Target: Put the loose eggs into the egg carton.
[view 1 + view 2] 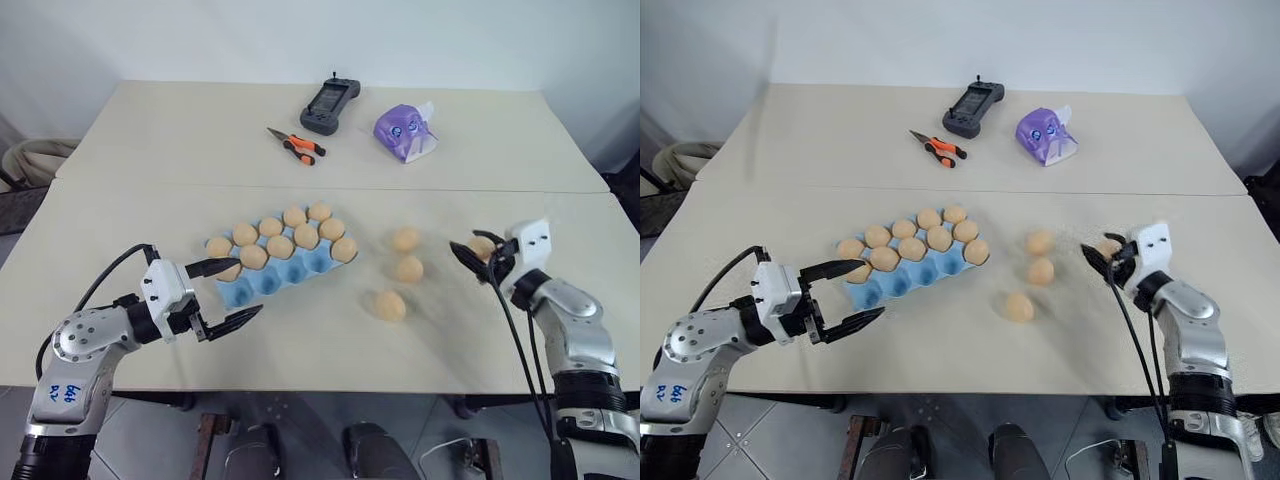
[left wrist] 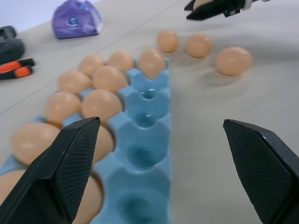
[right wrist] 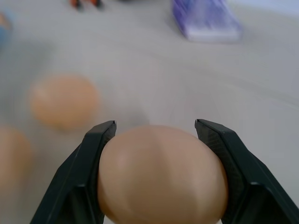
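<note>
The light blue egg carton [image 1: 290, 272] lies left of the table's middle. Several eggs fill its two far rows, and the cups of the near row [image 2: 140, 156] are bare but for one egg at the right end. Three loose eggs [image 1: 405, 239] [image 1: 408, 269] [image 1: 389, 306] lie on the table to its right. Further right, my right gripper [image 1: 480, 255] is shut on another egg [image 3: 159, 172], held just above the table. My left gripper [image 1: 250, 286] is open at the carton's near left corner, with nothing between its fingers [image 2: 70, 163].
At the back of the table lie orange-handled pliers [image 1: 296, 146], a black controller [image 1: 329, 105] and a purple packet [image 1: 405, 132]. A seam [image 1: 300, 184] runs across the table between them and the carton. The table's front edge is close behind both grippers.
</note>
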Motion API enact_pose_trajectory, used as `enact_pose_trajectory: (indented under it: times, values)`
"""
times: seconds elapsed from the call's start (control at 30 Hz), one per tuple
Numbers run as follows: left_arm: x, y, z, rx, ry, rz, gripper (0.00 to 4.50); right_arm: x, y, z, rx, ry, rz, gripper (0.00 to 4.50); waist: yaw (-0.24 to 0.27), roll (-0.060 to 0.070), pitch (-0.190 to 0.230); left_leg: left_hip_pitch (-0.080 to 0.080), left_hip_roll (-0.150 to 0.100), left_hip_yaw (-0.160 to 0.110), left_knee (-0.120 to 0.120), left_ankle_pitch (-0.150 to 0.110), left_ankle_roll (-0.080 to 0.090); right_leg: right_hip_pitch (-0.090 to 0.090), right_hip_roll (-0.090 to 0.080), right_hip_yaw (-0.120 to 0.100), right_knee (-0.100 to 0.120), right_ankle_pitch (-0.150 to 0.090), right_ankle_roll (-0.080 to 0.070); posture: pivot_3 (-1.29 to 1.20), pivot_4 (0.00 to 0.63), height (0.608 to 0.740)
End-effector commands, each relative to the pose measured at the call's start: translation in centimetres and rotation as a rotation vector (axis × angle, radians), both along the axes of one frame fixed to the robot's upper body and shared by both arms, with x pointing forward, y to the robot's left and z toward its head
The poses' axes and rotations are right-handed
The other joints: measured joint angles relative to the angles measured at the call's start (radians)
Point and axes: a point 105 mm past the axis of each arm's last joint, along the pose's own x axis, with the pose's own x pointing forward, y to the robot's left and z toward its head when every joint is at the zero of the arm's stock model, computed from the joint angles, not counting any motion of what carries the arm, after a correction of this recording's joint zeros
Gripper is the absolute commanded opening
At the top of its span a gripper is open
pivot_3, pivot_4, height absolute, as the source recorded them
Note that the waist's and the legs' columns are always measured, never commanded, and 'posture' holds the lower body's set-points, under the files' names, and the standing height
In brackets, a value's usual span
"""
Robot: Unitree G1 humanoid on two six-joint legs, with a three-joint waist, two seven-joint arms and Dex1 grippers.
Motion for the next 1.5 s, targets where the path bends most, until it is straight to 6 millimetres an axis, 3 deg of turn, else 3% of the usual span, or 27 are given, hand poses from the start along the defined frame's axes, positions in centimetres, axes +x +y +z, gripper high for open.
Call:
enact_pose_trajectory:
  times: [0.03,0.1,0.3,0.5,0.7,0.87,1.0,1.07,1.37,1.5]
  values:
    - [0.0,2.1,-0.3,-0.042,0.002,0.112,4.5,-0.6,7.4,4.3,0.021,-0.091,0.215,2.4,-0.008,0.0,0.0,0.0,0.001,0.001,0.0,0.0,-0.001,-0.001,0.0,0.001,0.002,0.0,0.0,0.0,0.15,0.74]
    - [-0.2,3.3,-0.9,-0.054,0.01,0.181,4.5,-1.0,11.4,3.9,0.007,-0.063,0.312,2.4,-0.009,0.0,0.0,0.0,0.002,-0.001,-0.001,0.001,-0.002,-0.002,0.0,0.0,0.003,-0.001,-0.002,0.0,0.15,0.74]
    - [-0.9,4.8,-1.1,-0.069,-0.01,0.3,4.5,-3.0,17.2,1.6,-0.024,-0.015,0.494,2.4,0.015,-0.002,-0.001,-0.009,0.0,-0.002,0.0,0.001,-0.002,-0.011,-0.001,-0.003,0.005,-0.002,-0.004,0.0,0.15,0.74]
    - [-1.3,5.0,-0.2,-0.089,-0.039,0.336,4.5,-3.3,19.1,-0.1,-0.041,0.008,0.535,2.4,0.014,-0.004,-0.002,-0.008,-0.001,-0.001,0.0,0.001,-0.001,-0.011,-0.001,-0.003,0.007,-0.002,-0.003,0.0,0.15,0.74]
    - [-1.5,5.1,-0.1,-0.1,-0.045,0.359,4.5,-3.5,19.8,-0.3,-0.018,0.017,0.555,4.43,0.011,-0.004,-0.002,-0.006,0.0,0.0,-0.001,0.002,-0.002,-0.011,-0.001,-0.002,0.008,-0.001,-0.004,0.0,0.15,0.74]
    - [-1.3,3.9,-0.3,-0.11,-0.039,0.325,4.5,-3.1,19.8,0.8,0.004,-0.015,0.547,4.47,0.012,-0.004,-0.002,-0.007,0.0,0.0,-0.002,0.001,-0.003,-0.012,-0.001,-0.002,0.007,-0.002,-0.004,0.0,0.15,0.74]
    - [-0.8,1.6,-0.4,-0.102,-0.029,0.226,4.5,-4.0,16.5,2.6,0.036,-0.086,0.539,4.47,0.019,-0.004,-0.002,-0.007,0.0,0.0,-0.002,0.001,-0.003,-0.012,0.0,-0.002,0.007,-0.002,-0.004,0.0,0.15,0.74]
    - [-0.5,0.3,-0.6,-0.085,-0.02,0.151,4.5,-4.3,13.4,2.6,0.04,-0.11,0.48,4.47,0.026,-0.004,-0.002,-0.007,-0.001,-0.001,-0.002,0.001,-0.002,-0.011,-0.001,-0.003,0.006,-0.002,-0.004,0.0,0.15,0.74]
    - [1.1,-2.1,-1.1,-0.061,0.015,-0.032,4.5,-7.5,0.2,-0.5,-0.017,-0.06,0.117,4.47,0.037,-0.005,-0.002,-0.006,-0.002,0.002,-0.002,-0.001,-0.002,-0.009,0.001,0.0,0.002,-0.001,-0.004,0.0,0.15,0.74]
    - [1.5,-2.2,-1.4,-0.059,0.032,-0.054,4.5,-9.1,-3.6,-2.7,-0.061,-0.01,0.0,4.47,0.034,-0.005,-0.002,-0.005,-0.002,0.002,-0.002,-0.001,-0.002,-0.009,0.001,0.001,0.002,-0.002,-0.004,0.0,0.15,0.74]
